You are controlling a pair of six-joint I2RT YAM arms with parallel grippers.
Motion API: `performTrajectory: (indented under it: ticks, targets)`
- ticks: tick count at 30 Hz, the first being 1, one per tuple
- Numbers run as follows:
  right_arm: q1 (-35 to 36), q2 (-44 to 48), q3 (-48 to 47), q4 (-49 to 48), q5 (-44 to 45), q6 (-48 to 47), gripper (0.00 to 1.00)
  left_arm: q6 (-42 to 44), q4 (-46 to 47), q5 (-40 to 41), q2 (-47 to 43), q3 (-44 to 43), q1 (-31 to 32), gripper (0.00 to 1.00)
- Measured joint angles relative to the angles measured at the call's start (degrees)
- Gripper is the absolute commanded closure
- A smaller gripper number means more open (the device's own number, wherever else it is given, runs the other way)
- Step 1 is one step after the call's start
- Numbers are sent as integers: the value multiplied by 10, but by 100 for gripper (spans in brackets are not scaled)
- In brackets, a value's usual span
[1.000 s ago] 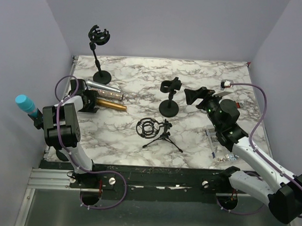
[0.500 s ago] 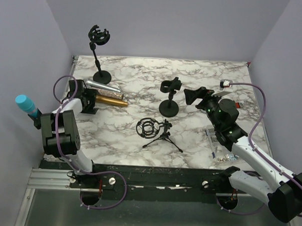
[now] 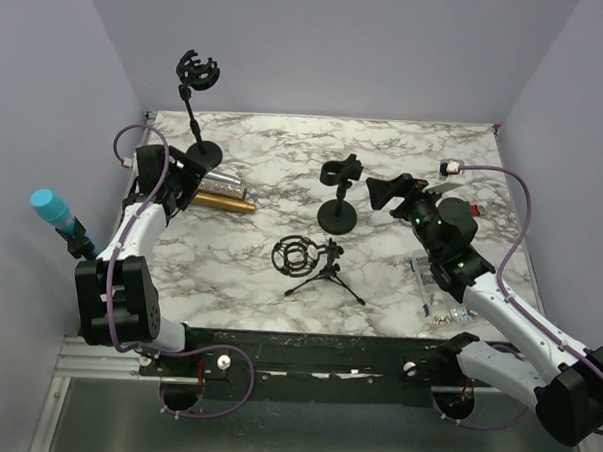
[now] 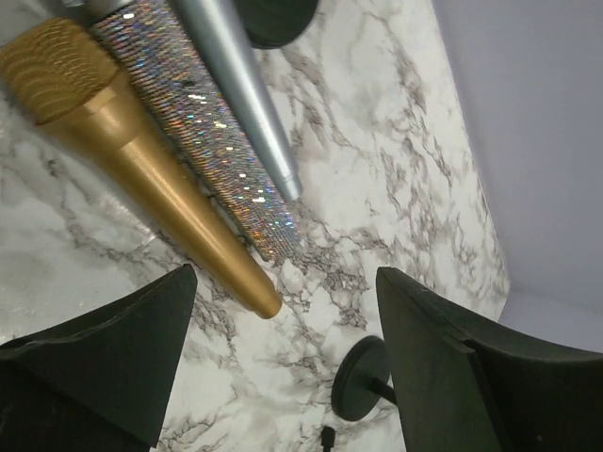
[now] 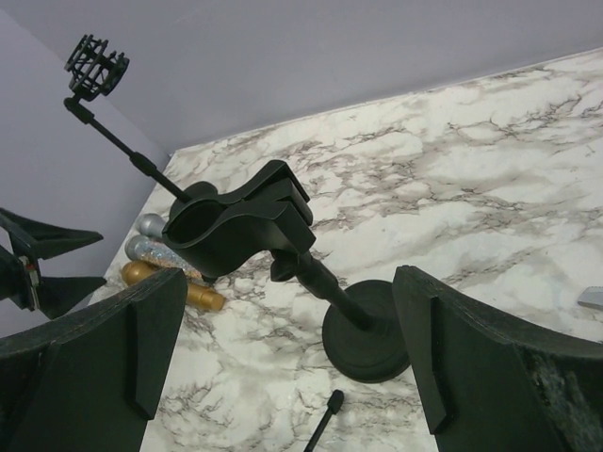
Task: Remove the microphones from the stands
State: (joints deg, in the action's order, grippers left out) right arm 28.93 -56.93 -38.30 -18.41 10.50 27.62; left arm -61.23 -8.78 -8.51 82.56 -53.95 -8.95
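Gold microphone (image 4: 141, 160) lies flat, long axis left-right, head toward left gripper (image 4: 283, 282), tail pointing right. Left gripper's jaws are apart and empty; right gripper (image 5: 290, 278) likewise.

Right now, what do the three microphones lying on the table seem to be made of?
Gold microphone: likely metal or painted plastic, satin sheen, ribbed head. Glitter microphone: sparkly coating, tiny bright flecks. Silver microphone: smooth metal or metallic paint, soft highlight along it.
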Motion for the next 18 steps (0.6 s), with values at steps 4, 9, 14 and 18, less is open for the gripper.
performTrajectory:
  ticks: [4,9,14,18]
  targets:
    - [0,1,0,0,-7,4,0,68,65,-35,-16,0,14,20]
    - [0,2,0,0,-9,9,0,95,139,-97,-2,-64,8,21]
    - [0,12,0,0,-9,9,0,65,222,-202,88,-225,-19,25]
    - [0,20,0,0,-9,8,0,30,276,-246,157,-298,-43,26]
